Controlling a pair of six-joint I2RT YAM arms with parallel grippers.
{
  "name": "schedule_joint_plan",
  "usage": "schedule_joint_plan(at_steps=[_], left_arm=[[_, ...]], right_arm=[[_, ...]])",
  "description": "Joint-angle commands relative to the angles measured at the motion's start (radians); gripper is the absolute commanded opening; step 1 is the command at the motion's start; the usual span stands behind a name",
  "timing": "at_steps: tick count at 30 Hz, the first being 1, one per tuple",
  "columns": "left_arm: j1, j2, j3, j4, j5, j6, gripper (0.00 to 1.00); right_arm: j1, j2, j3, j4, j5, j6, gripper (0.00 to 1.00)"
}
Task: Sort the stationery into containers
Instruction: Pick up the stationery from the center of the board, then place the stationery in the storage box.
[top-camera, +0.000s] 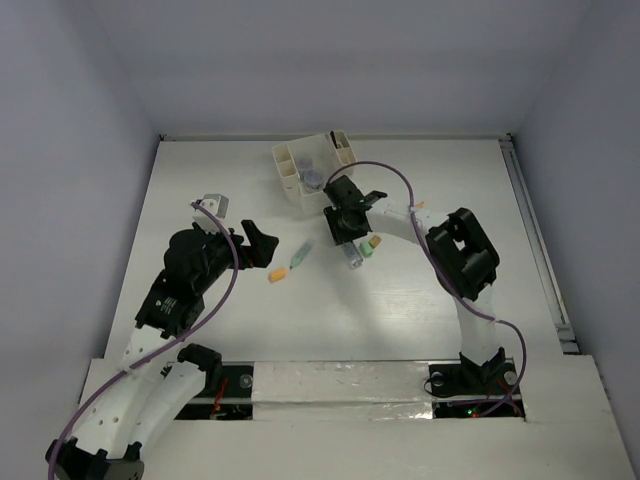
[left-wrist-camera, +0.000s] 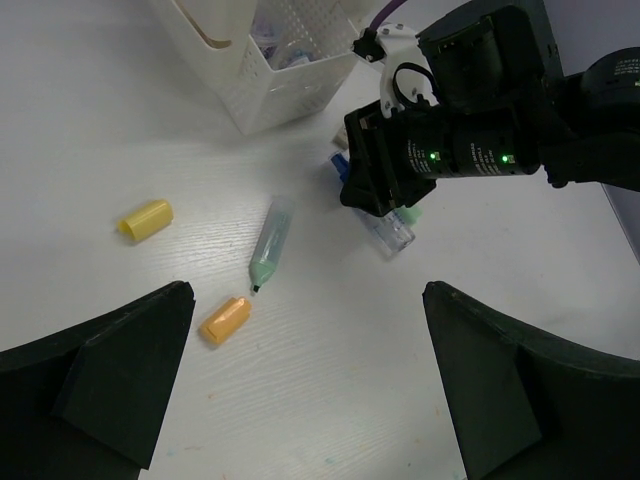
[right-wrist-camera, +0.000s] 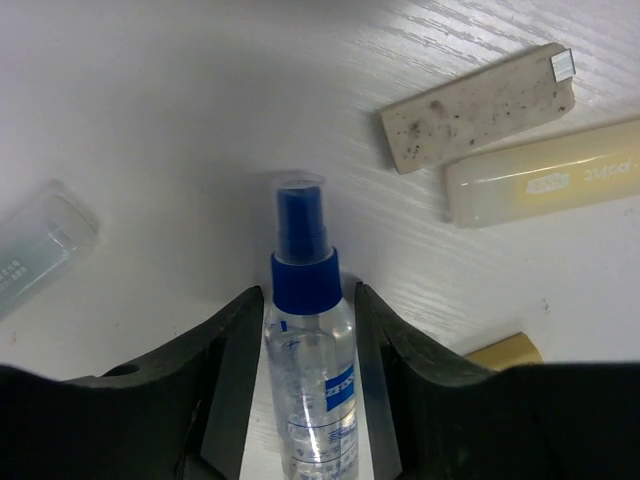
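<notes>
Top external: left gripper (top-camera: 258, 244) over the table (top-camera: 400, 320), jaws wide apart, nothing between them. Orange eraser block (top-camera: 275, 275) and light green marker (top-camera: 299, 257) lie just beside it, not touching. Further out, right gripper (right-wrist-camera: 308, 295) is clamped on the sides of the blue-capped spray bottle (right-wrist-camera: 310, 350), which lies flat on the table. Cream organizer (top-camera: 292, 170) just beyond

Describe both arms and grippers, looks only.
The left arm and right arm have white lower links with black joint housings and black wrists. A purple cable runs loosely along each. The left gripper and right gripper have matte black, broad, wedge-shaped fingers. Two small green lights glow on the right wrist housing. No markings are legible.
</notes>
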Motion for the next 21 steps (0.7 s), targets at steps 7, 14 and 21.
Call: schedule_joint_plan(at_steps=[7, 14, 21], left_arm=[[-0.006, -0.004, 0.005, 0.021, -0.006, -0.005, 0.99], [-0.006, -0.001, 0.004, 0.022, -0.005, -0.007, 0.99], [-0.006, 0.019, 0.001, 0.024, 0.003, -0.005, 0.99]], right_arm=[[0.022, -0.086, 0.020, -0.001, 0.016, 0.004, 0.13], [0.022, -0.296, 0.035, 0.166, 0.014, -0.010, 0.05], [-0.058, -0.357, 0.012, 0.653, 0.094, -0.059, 0.03]])
